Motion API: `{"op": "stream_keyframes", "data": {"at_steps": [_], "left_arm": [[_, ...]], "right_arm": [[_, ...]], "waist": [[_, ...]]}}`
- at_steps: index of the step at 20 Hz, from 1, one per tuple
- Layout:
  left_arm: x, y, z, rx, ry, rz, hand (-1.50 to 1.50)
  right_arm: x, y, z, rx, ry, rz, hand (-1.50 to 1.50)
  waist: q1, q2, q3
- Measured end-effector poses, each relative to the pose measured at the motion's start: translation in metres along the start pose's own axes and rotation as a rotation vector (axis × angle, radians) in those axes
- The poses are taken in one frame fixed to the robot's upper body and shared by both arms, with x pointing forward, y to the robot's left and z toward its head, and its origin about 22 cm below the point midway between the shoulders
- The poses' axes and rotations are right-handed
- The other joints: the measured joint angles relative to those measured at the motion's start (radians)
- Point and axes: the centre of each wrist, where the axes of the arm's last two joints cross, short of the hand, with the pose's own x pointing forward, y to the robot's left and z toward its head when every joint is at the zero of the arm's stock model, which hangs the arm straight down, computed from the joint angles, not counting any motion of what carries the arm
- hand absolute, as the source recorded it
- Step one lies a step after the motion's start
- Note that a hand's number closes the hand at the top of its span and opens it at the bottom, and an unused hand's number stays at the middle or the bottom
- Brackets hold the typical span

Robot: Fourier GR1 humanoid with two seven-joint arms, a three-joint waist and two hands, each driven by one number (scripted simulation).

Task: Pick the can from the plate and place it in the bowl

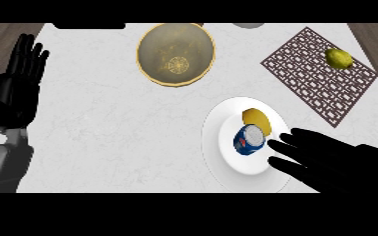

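Find the can [249, 141] on the plate [224, 152] at 5 o'clock, lemon [256, 118] just beside at its 12. Right hand [319, 156] at its 4, fingers straight, holding nothing; left hand [21, 82] resting open at 9. Probably light, rigid, slick: wrap round the blue side wall. Bowl [176, 54] at 12.

The bowl [176, 55] stands near the table's [103, 130] far edge, about midway along it. The plate [227, 130] sits toward the near right corner, well apart from the bowl. On the plate sits the can [249, 140], with a fruit [256, 118] touching its far side. The right hand [317, 155] lies over the plate's right part, just beside the can. A mat [310, 80] occupies the far right corner and carries a second fruit [339, 58]. The left hand [22, 80] rests at the left edge.
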Motion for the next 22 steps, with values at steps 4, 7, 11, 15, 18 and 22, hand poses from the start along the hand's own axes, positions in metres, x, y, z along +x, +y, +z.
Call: {"op": "stream_keyframes", "data": {"at_steps": [4, 7, 11, 15, 18, 22], "left_arm": [[-0.006, 0.004, 0.004, -0.004, -0.002, -0.001, 0.0], [-0.001, 0.0, 0.001, -0.008, 0.0, -0.002, 0.0], [-0.002, 0.008, 0.002, -0.003, 0.0, -0.009, 0.0], [0.004, 0.007, 0.006, -0.006, -0.001, -0.002, 0.0], [0.004, 0.009, 0.01, -0.008, 0.001, -0.002, 0.0], [-0.003, 0.007, 0.005, -0.007, 0.003, -0.003, 0.0]], "right_arm": [[-0.01, -0.002, -0.006, 0.039, 0.033, 0.018, -1.5], [-0.02, 0.001, -0.016, 0.051, 0.043, 0.016, -1.5], [-0.027, 0.017, -0.031, 0.071, 0.059, 0.011, -1.5], [-0.031, 0.034, -0.048, 0.091, 0.074, 0.002, -1.5], [-0.04, 0.044, -0.06, 0.096, 0.088, -0.006, -1.5], [-0.054, 0.054, -0.076, 0.096, 0.107, -0.004, -1.5]], "waist": [[0.001, 0.0, 0.001], [0.002, 0.0, 0.001], [0.002, 0.0, 0.001], [0.002, 0.0, 0.001], [0.003, 0.0, 0.002], [0.001, 0.001, 0.002]]}}
